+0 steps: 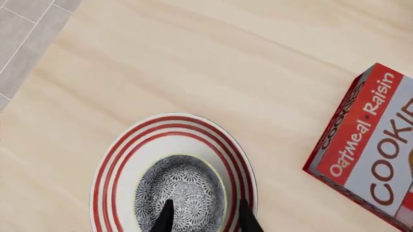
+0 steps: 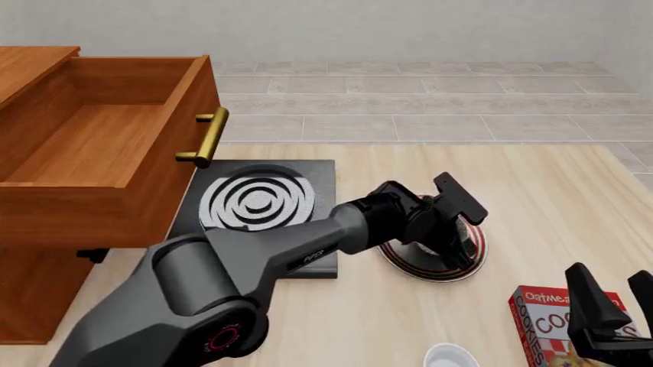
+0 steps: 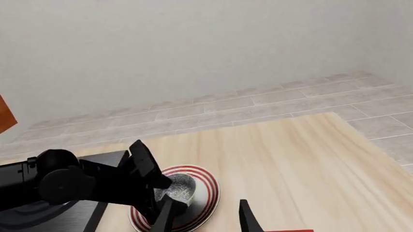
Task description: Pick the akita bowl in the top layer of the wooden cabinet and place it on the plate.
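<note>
one akita bowl (image 1: 181, 192) sits on the plate (image 1: 123, 159).

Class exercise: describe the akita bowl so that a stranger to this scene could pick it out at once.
Start at the wooden cabinet on the table's left, then cross the black slab to the red-ringed plate. The akita bowl sits on it, the only navy-and-white patterned dish; the cup nearby is plain white.

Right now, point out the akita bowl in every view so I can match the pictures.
Left wrist view: akita bowl at lower centre, on the plate, between the left gripper's fingertips.
Front view: bowl partly hidden behind the left gripper's fingers, on the plate at centre right.
Right wrist view: bowl at lower centre-left.
Shared landmark: the red-ringed plate.
</note>
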`<state>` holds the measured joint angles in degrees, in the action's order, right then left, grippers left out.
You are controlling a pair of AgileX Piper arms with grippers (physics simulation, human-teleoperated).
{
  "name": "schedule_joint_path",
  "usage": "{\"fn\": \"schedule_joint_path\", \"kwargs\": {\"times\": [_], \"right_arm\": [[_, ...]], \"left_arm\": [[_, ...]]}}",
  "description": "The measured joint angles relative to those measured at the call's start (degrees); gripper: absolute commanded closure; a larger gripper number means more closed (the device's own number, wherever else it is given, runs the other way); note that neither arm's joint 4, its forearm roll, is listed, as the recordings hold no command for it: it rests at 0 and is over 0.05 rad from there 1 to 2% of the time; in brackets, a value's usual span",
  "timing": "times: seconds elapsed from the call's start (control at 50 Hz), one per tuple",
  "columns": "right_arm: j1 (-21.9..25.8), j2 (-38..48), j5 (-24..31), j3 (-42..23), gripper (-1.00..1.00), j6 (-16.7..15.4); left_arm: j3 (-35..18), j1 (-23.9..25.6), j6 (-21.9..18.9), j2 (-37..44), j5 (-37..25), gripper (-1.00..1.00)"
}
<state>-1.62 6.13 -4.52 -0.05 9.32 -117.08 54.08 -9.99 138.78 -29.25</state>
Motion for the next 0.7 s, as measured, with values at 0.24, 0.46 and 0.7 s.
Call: {"fn": "schedule_joint_path", "kwargs": {"times": [0.24,0.46,0.7], "right_arm": [[0.0,-0.2,0.2,0.0,-1.00,0.0],[0.0,-0.2,0.2,0.0,-1.00,0.0],[-0.1,-0.1,0.1,0.0,-1.00,0.0]], "left_arm": [[0.0,0.2,0.1,0.0,0.1,-1.00],[-1.1,0.6,0.3,0.4,-0.4,-1.00],[-1.6,1.1,0.1,0.0,-0.9,-1.00]]}}
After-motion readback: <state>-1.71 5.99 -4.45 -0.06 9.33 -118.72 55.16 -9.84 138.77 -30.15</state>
